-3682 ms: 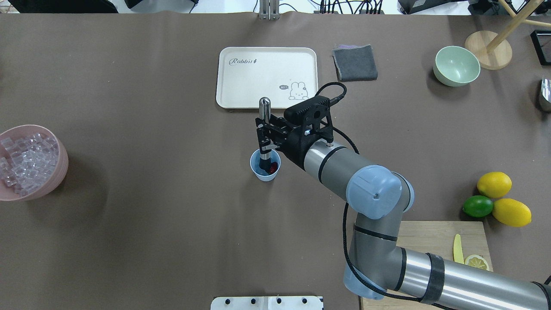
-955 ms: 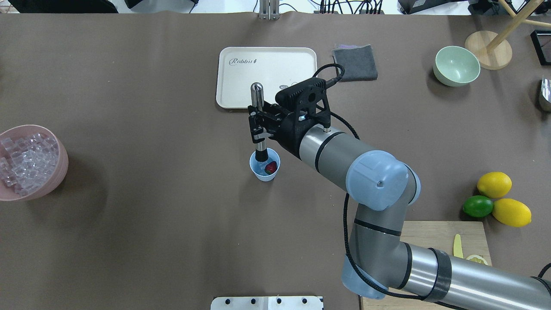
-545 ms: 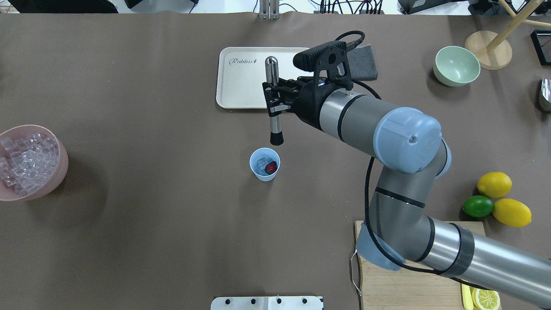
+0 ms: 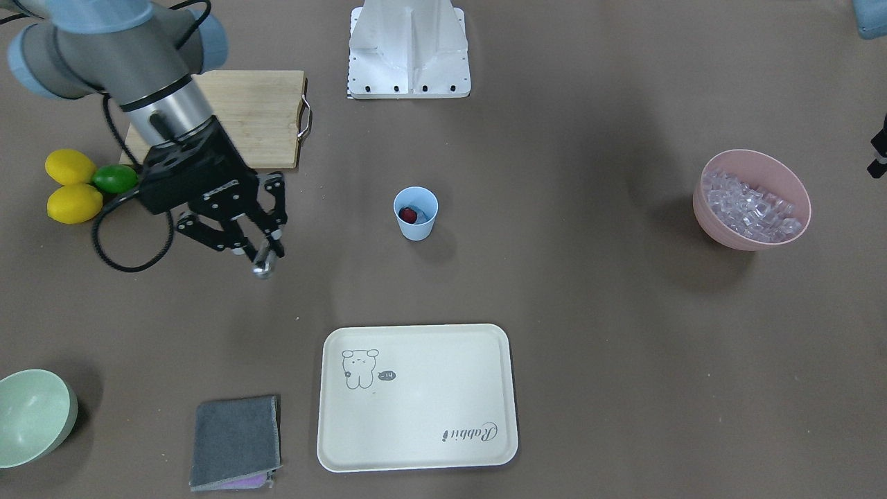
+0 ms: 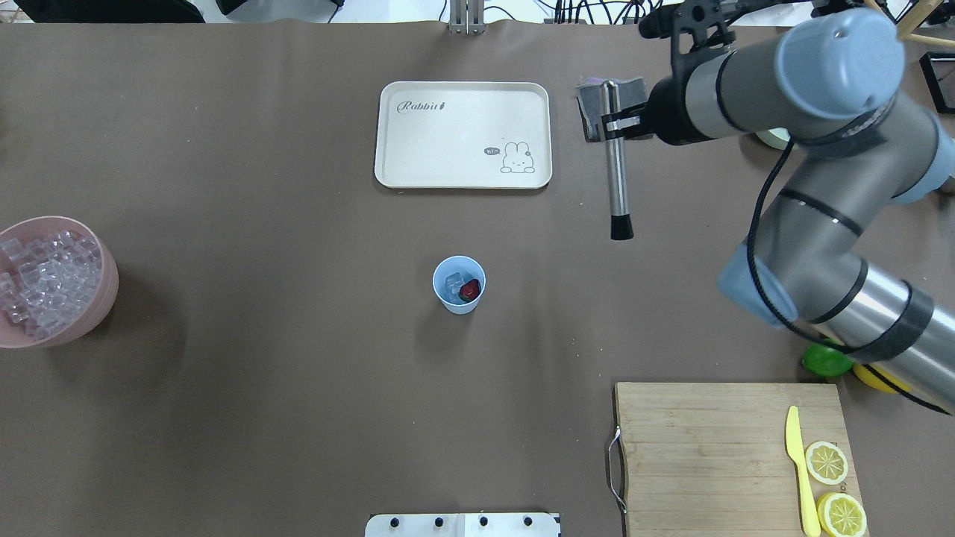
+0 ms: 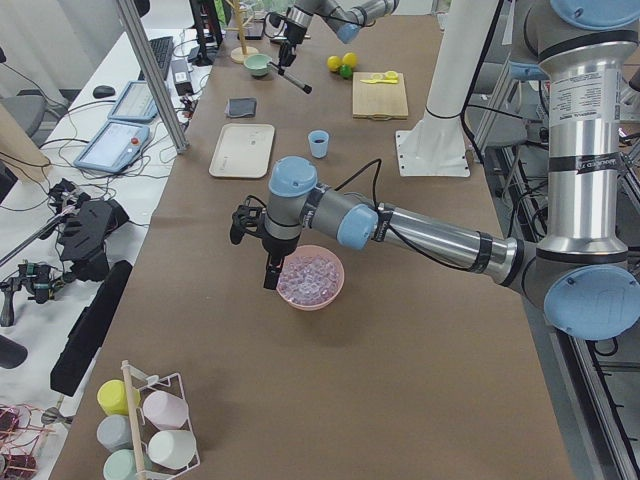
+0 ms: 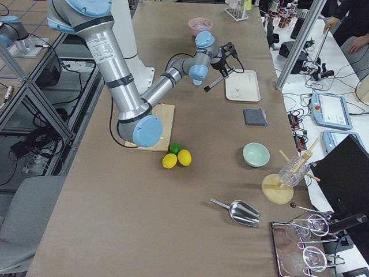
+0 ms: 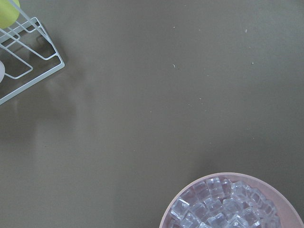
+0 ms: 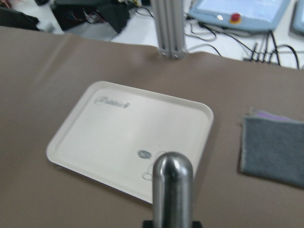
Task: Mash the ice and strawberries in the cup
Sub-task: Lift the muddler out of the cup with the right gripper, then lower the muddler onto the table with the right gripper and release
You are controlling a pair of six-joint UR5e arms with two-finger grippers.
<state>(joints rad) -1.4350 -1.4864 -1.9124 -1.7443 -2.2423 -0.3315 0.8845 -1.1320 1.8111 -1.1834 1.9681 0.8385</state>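
The light-blue cup [image 5: 459, 301] stands upright mid-table, also in the front view [image 4: 416, 227]. In it lie a red strawberry [image 5: 470, 290] and a few clear ice cubes [image 5: 453, 283]. My right gripper [image 5: 615, 119] is shut on a silver muddler [image 5: 617, 179] with a black end, held in the air well to the right of the cup and beyond it, near the grey cloth. More ice [image 5: 45, 280] fills the pink bowl [image 5: 104, 298] at far left. My left gripper [image 6: 270, 272] hangs beside that bowl; I cannot tell if it is open.
A cream tray [image 5: 462, 134] lies beyond the cup. A grey cloth [image 4: 235, 440] and a mint-green bowl [image 4: 34, 416] sit at the far right. A cutting board [image 5: 709, 455] with knife and lemon slices, plus lemons and a lime [image 4: 114, 179], lie near right.
My right gripper has lifted the muddler out of the cup and carried it away to the right and back, past the tray. The cup, strawberry and ice stay put.
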